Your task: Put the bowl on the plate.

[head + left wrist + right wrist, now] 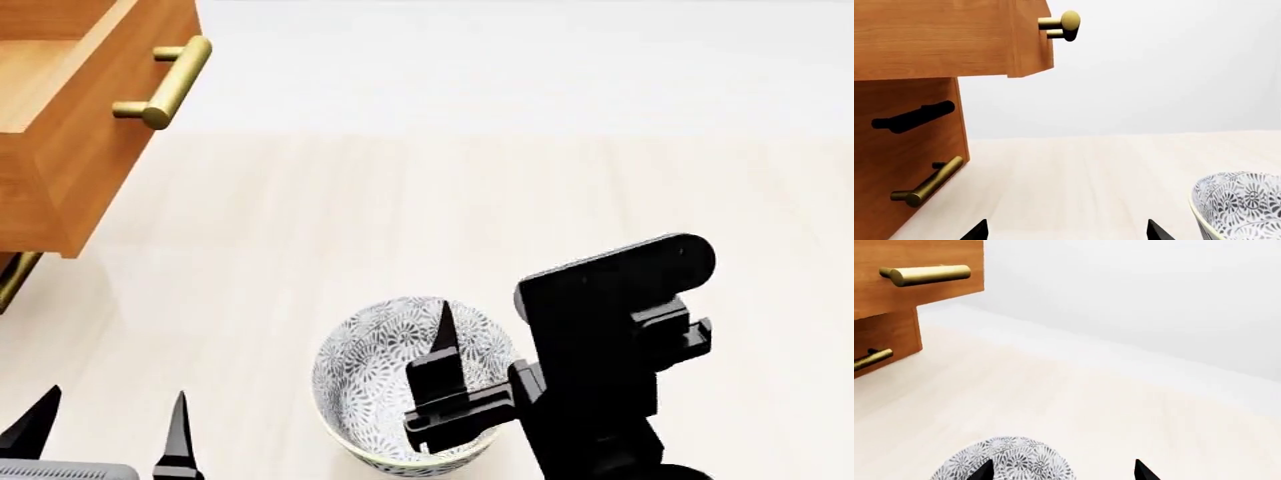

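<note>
The bowl (380, 375), small and deep with a grey-and-white floral pattern, stands on the pale table near the front in the head view. My right gripper (1064, 471) is open. One of its fingertips (441, 335) hangs over the bowl's inside and the other lies outside its wall, so the rim on that side sits between the jaws. The bowl (1011, 460) fills the space by one finger in the right wrist view. My left gripper (110, 425) is open and holds nothing, to the left of the bowl (1241, 207). The plate is out of view.
A wooden cabinet (67, 150) stands at the far left with its top drawer pulled out and a brass bar handle (167, 85) sticking forward. A lower drawer front (901, 165) with another brass handle lies close ahead of the left gripper.
</note>
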Robot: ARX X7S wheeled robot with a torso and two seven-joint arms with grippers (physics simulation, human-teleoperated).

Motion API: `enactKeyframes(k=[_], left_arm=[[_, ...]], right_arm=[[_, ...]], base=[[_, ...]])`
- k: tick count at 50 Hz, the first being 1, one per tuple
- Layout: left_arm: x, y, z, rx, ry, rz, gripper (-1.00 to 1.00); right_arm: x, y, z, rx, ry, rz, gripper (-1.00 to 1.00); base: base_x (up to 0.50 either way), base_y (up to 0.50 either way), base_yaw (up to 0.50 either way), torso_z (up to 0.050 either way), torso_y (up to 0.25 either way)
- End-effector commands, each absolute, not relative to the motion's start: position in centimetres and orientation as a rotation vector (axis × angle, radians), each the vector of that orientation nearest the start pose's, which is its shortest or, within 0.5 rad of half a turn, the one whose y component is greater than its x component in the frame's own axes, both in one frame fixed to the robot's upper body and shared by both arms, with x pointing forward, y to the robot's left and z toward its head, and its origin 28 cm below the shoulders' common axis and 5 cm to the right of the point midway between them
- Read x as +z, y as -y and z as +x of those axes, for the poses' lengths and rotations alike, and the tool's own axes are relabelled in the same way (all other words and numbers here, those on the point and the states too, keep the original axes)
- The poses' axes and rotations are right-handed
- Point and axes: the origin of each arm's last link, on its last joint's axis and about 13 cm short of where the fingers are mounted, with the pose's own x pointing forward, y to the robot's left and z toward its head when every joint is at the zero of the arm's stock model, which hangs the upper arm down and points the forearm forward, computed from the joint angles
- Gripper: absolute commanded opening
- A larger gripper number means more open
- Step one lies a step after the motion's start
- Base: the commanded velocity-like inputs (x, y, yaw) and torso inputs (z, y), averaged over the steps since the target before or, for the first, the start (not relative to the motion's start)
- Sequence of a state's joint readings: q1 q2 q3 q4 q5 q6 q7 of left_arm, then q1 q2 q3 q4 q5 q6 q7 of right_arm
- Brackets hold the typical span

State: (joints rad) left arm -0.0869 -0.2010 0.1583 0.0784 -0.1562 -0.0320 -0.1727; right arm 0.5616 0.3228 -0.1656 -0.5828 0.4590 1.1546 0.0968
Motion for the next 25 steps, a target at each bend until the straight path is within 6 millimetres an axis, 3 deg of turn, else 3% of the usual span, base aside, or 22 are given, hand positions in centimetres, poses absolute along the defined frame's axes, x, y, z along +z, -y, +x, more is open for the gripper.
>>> enactKeyframes(k=[1,25], left_arm=[[4.4,-21.9,23.1,0.006,0.106,0.044,1.0],[4.5,-22.0,23.1,0.007,0.11,0.041,1.0]], right_arm=[[20.0,10.3,26.0,0.396,-0.155,-0.224,1.0],[23.6,10.2,28.4,0.516,-0.237,-0.296,1.0]], base=[[0.0,0.0,0.0,0.0,0.0],[0.0,0.0,0.0,0.0,0.0]])
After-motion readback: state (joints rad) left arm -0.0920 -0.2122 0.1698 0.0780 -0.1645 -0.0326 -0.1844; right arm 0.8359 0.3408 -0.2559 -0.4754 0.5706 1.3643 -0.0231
